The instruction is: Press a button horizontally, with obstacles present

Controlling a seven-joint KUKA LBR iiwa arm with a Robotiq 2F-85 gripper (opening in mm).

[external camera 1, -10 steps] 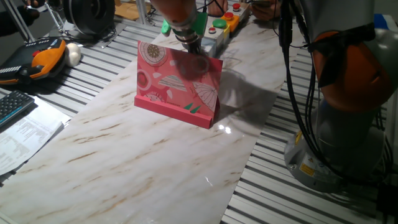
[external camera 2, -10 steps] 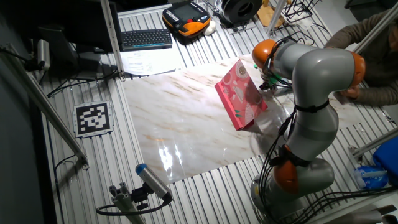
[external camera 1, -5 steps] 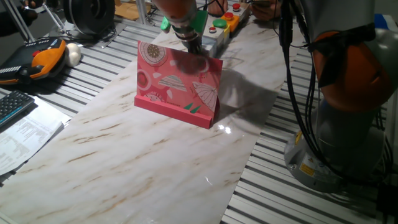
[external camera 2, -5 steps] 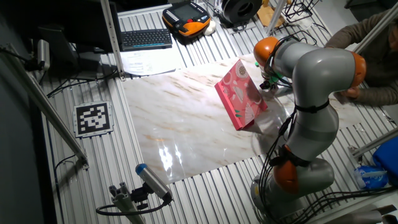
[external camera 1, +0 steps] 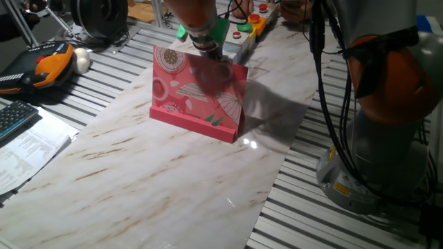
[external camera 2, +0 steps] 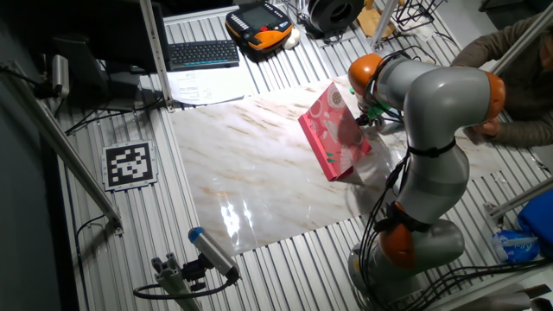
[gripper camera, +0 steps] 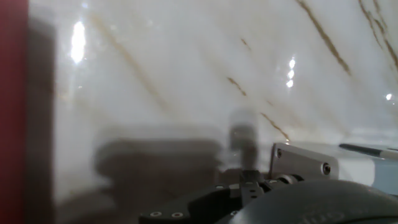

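The obstacle, an upright pink-red board (external camera 1: 197, 93) printed with umbrellas and circles, stands on its pink base strip mid-table; it also shows as the board (external camera 2: 335, 131) and as a red edge (gripper camera: 12, 93) at the hand view's left. Behind it sits the grey button box (external camera 1: 243, 38) with red buttons (external camera 1: 238, 34) on top. My gripper (external camera 1: 212, 51) hangs just behind the board's top edge, between the board and the box, fingers pointing down. Its fingertips are dark and partly hidden. The hand view shows marble and a metal corner (gripper camera: 305, 163), with my dark fingers at the bottom edge.
The marble tabletop (external camera 1: 138, 173) rests on a slatted metal bench. An orange-black pendant (external camera 1: 45, 66), a keyboard (external camera 1: 17, 117) and papers (external camera 1: 31, 149) lie at the left. The arm's own base (external camera 1: 374, 138) and cables stand at the right. A person's arm (external camera 2: 510, 52) is at the far side.
The gripper has shifted slightly left and a little lower behind the board's top edge. The board has not moved.
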